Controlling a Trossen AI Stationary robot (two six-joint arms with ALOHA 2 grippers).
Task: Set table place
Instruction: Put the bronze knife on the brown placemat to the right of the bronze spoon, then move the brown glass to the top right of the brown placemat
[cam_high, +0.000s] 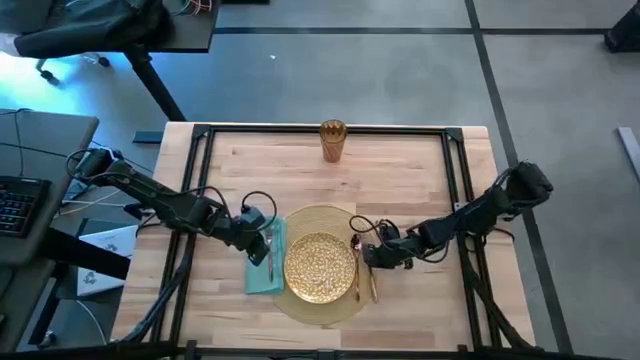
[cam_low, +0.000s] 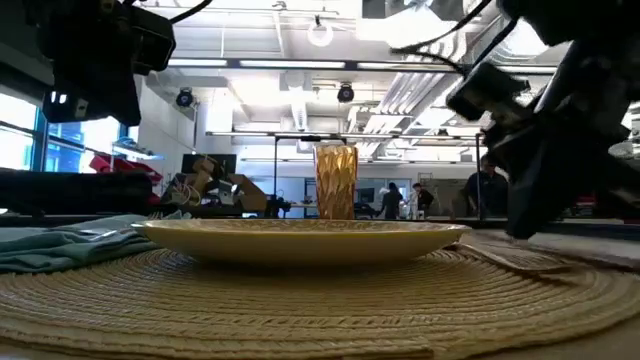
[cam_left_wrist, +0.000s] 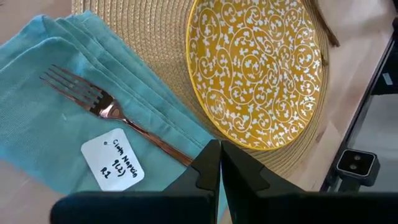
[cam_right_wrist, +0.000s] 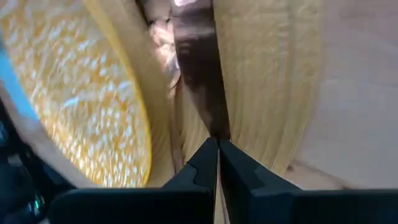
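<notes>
My right pincer (cam_right_wrist: 217, 146), pressed together, touches the copper knife (cam_right_wrist: 196, 68) at three o'clock of the glittery gold round plate (cam_high: 320, 267); my left pincer (cam_left_wrist: 220, 152), also closed, hovers over the teal cloth napkin (cam_left_wrist: 37, 99) at nine.

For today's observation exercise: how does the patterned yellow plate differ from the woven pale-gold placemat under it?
The patterned yellow plate is smaller and glossy with white scrollwork; the woven pale-gold placemat is wider, matte and ribbed. The plate has a raised rim, while the placemat lies flat. Both are round.
</notes>
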